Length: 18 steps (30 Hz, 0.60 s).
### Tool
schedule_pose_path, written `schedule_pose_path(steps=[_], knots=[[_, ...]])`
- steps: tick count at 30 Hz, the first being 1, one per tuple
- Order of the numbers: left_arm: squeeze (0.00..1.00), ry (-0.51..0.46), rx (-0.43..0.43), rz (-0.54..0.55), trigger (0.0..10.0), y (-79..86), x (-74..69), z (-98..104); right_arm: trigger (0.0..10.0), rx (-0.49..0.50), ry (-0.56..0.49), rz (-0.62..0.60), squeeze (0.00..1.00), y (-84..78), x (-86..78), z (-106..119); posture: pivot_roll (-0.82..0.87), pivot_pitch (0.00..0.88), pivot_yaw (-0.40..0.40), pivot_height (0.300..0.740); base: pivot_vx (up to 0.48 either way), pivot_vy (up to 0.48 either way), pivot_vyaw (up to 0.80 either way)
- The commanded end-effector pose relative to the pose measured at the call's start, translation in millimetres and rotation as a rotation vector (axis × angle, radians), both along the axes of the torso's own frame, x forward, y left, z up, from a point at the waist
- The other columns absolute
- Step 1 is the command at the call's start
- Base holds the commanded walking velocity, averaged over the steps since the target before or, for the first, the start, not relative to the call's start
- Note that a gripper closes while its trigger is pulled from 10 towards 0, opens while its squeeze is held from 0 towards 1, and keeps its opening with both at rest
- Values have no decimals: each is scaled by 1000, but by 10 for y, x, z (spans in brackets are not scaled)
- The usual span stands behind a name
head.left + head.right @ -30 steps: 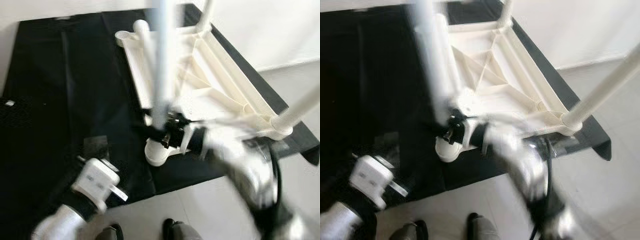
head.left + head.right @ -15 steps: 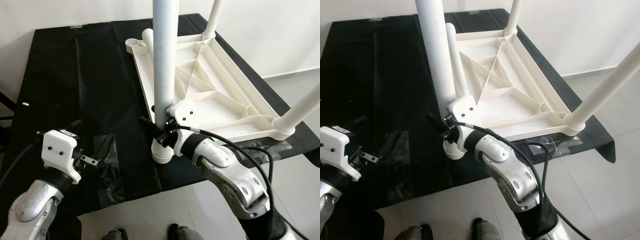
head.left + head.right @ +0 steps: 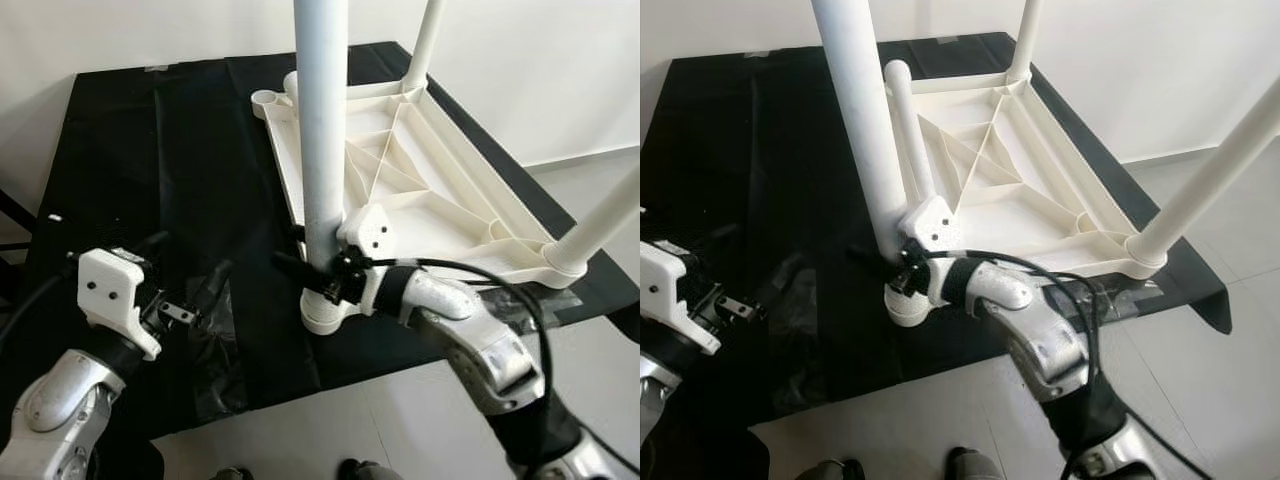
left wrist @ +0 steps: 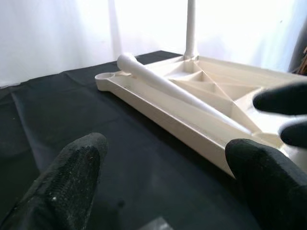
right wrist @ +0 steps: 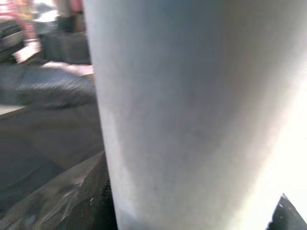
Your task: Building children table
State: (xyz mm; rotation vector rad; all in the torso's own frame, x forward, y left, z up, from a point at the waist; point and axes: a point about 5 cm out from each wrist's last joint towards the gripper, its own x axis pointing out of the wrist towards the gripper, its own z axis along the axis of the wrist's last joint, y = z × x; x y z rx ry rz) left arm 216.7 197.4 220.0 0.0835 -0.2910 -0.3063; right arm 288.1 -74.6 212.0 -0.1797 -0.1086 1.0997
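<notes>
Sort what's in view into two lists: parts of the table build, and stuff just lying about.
Job:
upturned white tabletop
near leg, gripped low by right gripper
loose leg lying in the tabletop
two fitted legs

Lying about:
black cloth
crumpled black plastic near the open left gripper
</notes>
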Motion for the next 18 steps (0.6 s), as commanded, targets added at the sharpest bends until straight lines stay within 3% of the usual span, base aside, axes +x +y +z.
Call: schedule_pose_path(steps=[1, 5, 11, 15, 18], knots=[[0, 15, 5, -11, 10000, 33, -13, 12, 10000, -36, 64, 34, 0, -47, -3, -141, -100, 159, -26, 740, 0, 0, 0], [0, 15, -14, -67, 10000, 5, -24, 59, 10000, -22, 97, 94, 0, -211, 109, -150, -95, 162, -28, 740, 0, 0, 0], [0, 32, -35, -104, 10000, -24, -56, 57, 10000, -35, 138, 198, 0, -311, 109, -215, -91, 169, -21, 740, 0, 0, 0], [0, 39, -51, -120, 10000, -31, -65, 63, 10000, -87, 133, 192, 0, -320, 139, -275, -88, 170, -23, 740, 0, 0, 0], [0, 36, -91, -146, 10000, -29, -70, 106, 10000, -157, 115, 91, 0, -298, 248, -328, -87, 172, -23, 740, 0, 0, 0]])
